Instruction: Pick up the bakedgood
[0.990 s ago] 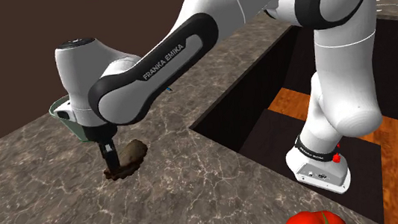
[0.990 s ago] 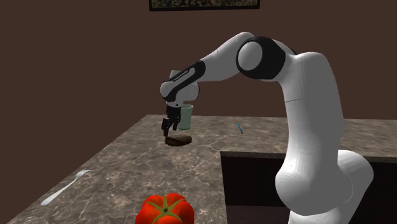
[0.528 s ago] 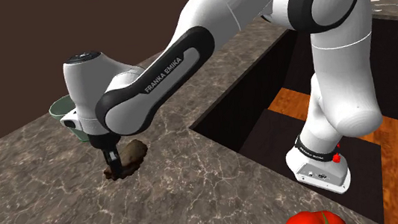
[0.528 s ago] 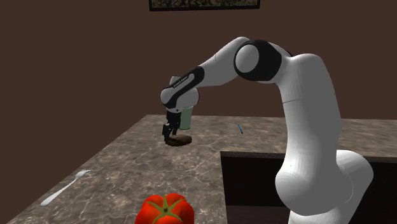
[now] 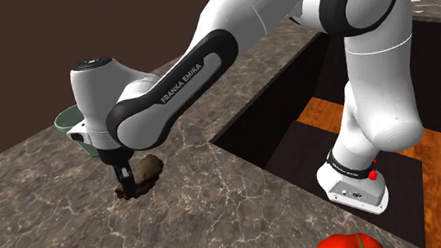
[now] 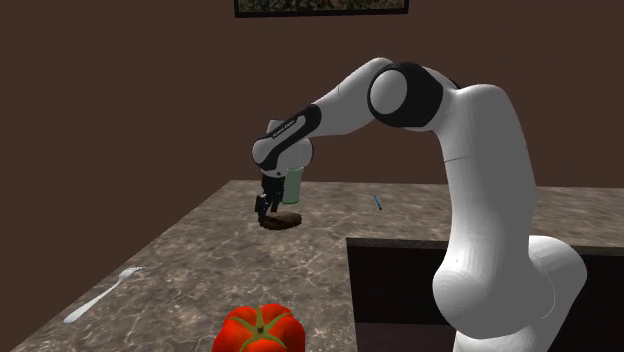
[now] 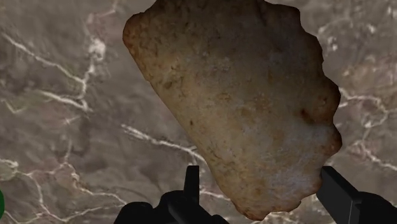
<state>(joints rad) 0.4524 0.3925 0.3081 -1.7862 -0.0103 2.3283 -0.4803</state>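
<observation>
Straddling baked pastry [image 7: 235, 95], fingers [image 7: 335, 191] unmoved.

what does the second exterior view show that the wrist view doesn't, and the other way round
Second exterior view: a white fork, a red tomato, a green cup by the hand, and the white arm. Wrist view: the brown baked good up close, its scalloped end between spread fingers. Both: baked good, hand, marbled counter.

A marbled counter [image 6: 200, 250] carries a fork [image 6: 100, 296] and green cup [image 6: 295, 188].
</observation>
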